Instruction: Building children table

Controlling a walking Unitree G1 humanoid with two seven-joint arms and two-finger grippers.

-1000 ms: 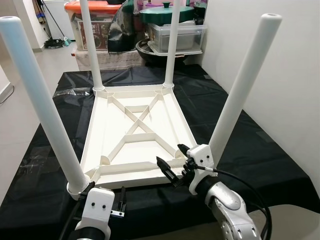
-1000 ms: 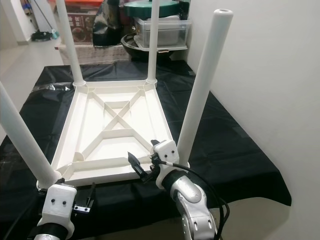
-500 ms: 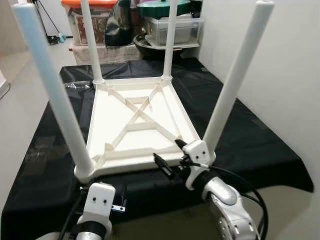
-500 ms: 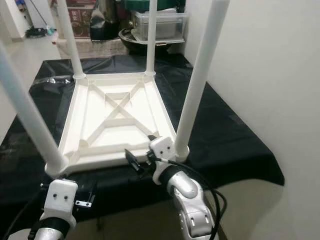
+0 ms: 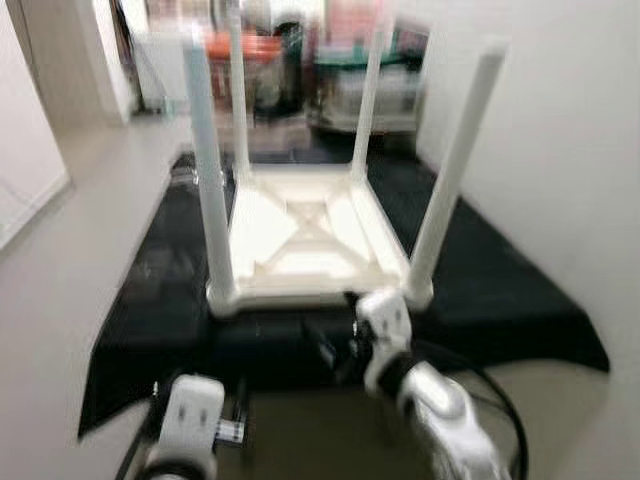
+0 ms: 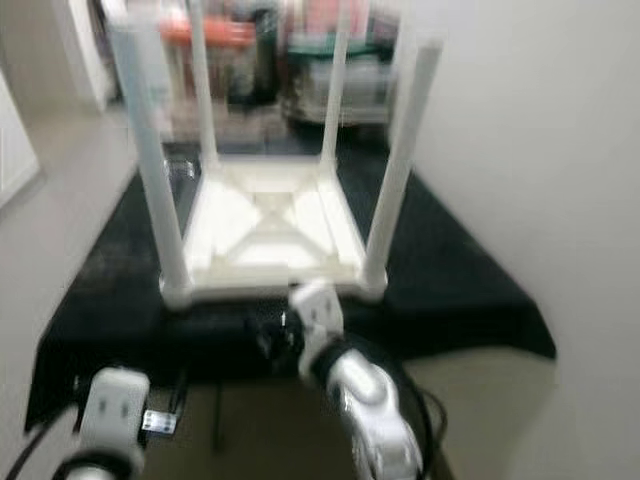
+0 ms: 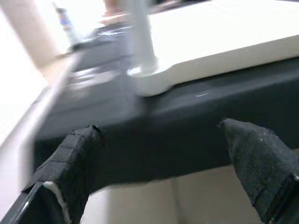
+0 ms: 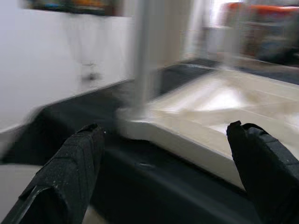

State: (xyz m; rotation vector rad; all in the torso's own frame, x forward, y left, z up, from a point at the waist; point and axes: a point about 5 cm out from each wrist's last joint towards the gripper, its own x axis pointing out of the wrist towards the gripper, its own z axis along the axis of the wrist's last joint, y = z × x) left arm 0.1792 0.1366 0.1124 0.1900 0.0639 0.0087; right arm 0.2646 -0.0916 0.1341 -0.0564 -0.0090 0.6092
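The white children's table (image 5: pixel 310 250) lies upside down on a black cloth (image 5: pixel 500 290), its four legs pointing up. The near-left leg (image 5: pixel 210 180) and near-right leg (image 5: pixel 455 170) stand at the corners closest to me. Both eye views are blurred. My left gripper (image 7: pixel 163 158) is open and empty, low and in front of the cloth's near edge, facing the near-left leg base (image 7: pixel 145 70). My right gripper (image 8: pixel 166 163) is also open and empty, facing the near-left leg and the ribbed underside (image 8: pixel 219 107). In the left eye view the right gripper (image 5: pixel 325 350) hovers just short of the table's near edge.
A white wall (image 5: pixel 560 150) runs close along the right side of the cloth. Blurred storage boxes and bins (image 5: pixel 350 80) are stacked behind the table. Pale floor (image 5: pixel 70 280) lies to the left and in front of the cloth.
The whole picture has shifted and blurred: the camera has pulled back, so the table looks smaller and farther off. Both grippers remain open and are now in front of the cloth's edge.
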